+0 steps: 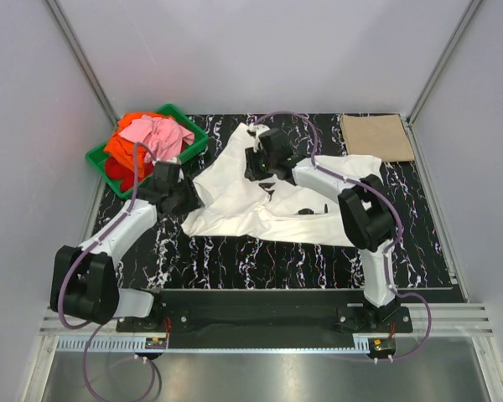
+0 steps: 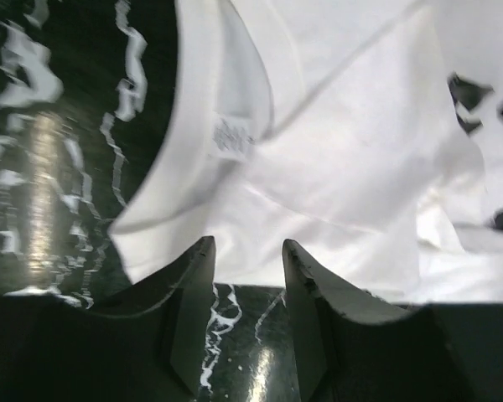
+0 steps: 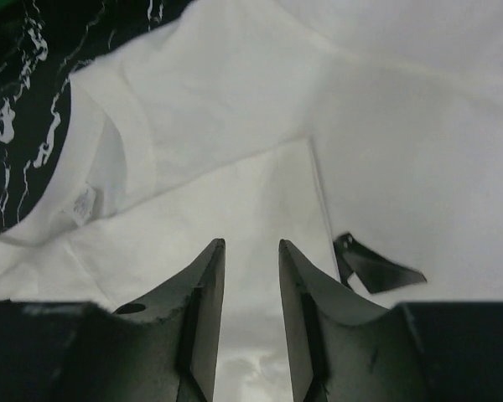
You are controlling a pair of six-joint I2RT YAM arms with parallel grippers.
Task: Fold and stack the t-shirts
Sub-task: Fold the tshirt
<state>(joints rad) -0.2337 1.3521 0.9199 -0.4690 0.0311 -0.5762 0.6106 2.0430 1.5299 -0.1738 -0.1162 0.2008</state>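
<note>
A white t-shirt (image 1: 243, 197) with small black marks lies crumpled on the black marbled table (image 1: 318, 251). My left gripper (image 1: 187, 198) is open and empty at the shirt's left edge, its fingers over the edge of the cloth (image 2: 335, 167). My right gripper (image 1: 253, 167) is open above the shirt's upper middle, with white cloth (image 3: 235, 126) under and between its fingers. A folded tan t-shirt (image 1: 376, 136) lies flat at the back right. Pink (image 1: 158, 134), orange (image 1: 121, 144) and red (image 1: 117, 172) t-shirts are heaped in the crate.
A green plastic crate (image 1: 191, 144) stands at the back left corner, close to my left arm. Grey walls enclose the table on three sides.
</note>
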